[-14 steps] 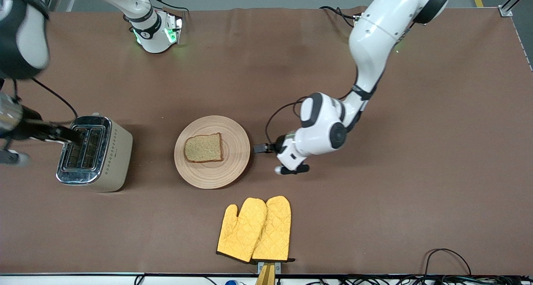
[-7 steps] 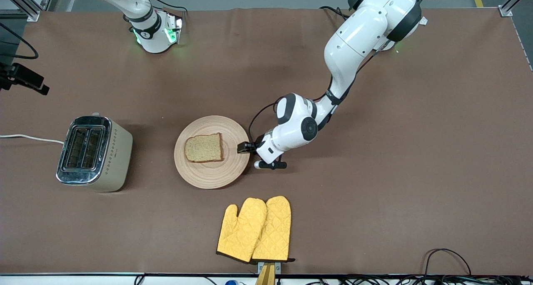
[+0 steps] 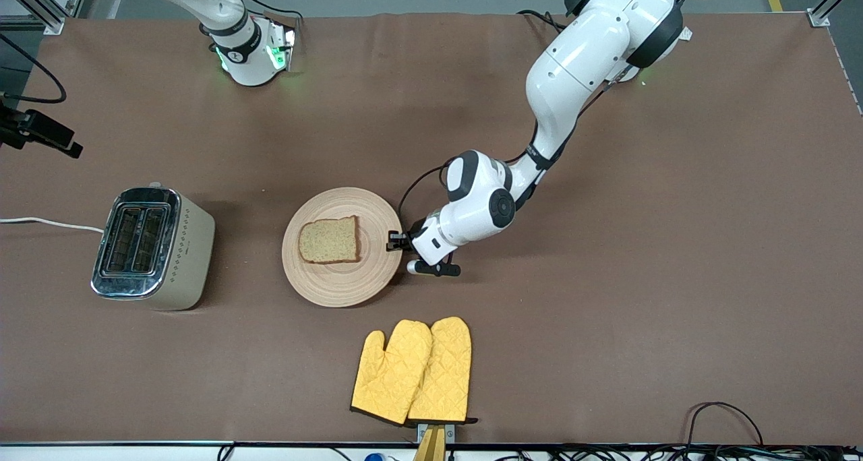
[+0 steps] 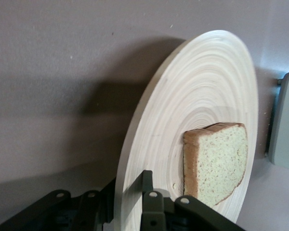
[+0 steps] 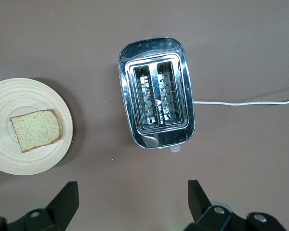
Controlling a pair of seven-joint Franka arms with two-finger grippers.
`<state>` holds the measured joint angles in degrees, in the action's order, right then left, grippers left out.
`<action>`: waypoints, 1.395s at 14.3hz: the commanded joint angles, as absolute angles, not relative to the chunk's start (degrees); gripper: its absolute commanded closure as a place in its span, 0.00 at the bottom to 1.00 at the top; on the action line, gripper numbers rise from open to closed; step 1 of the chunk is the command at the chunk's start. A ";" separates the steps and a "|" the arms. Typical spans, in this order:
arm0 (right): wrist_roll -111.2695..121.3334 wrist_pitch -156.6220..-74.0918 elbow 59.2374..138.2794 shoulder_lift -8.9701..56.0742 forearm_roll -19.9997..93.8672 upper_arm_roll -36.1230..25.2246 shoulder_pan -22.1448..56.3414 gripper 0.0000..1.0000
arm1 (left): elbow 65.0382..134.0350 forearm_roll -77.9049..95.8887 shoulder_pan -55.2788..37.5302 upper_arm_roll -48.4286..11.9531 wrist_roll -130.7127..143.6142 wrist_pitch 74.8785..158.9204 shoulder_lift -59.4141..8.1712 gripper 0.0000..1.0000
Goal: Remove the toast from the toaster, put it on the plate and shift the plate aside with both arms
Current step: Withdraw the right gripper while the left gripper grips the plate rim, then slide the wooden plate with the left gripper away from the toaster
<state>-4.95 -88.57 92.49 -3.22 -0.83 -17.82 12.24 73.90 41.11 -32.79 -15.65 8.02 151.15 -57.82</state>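
I had the plate (image 3: 344,247) mid-table beside the empty toaster (image 3: 154,248), my left gripper (image 3: 396,241) clamped on its rim, my right gripper (image 5: 130,199) spread wide high over the toaster. One-sided pulling risked tilting the plate and sliding off the toast (image 3: 330,240).

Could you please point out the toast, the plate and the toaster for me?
toast (image 3: 328,239): front view, middle of the slice.
plate (image 3: 340,289): front view, bare rim nearest the camera.
toaster (image 5: 156,95): right wrist view, chrome strip between the slots.
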 commanded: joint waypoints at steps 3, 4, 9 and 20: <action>-4.66 -89.21 93.60 -4.83 -1.93 -17.14 11.34 0.00 | 74.27 40.87 -25.86 -15.64 5.37 137.94 -52.31 1.00; -4.66 -89.21 93.17 -4.75 -1.93 -17.14 11.34 0.00 | 74.35 40.78 -24.01 -15.64 4.14 134.94 -51.16 1.00; -4.66 -89.21 92.72 -4.66 -1.76 -14.35 10.56 0.00 | 74.36 40.87 -12.07 -15.82 -8.49 118.08 -47.20 1.00; -0.98 -88.95 92.81 -4.48 -1.67 -4.92 -2.28 0.00 | 70.58 38.42 20.29 -14.24 -38.93 90.70 -50.62 1.00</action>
<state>-3.33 -89.07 92.05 -3.47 -1.02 -5.99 -0.17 72.81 39.86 17.20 -13.92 -37.33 93.26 -49.28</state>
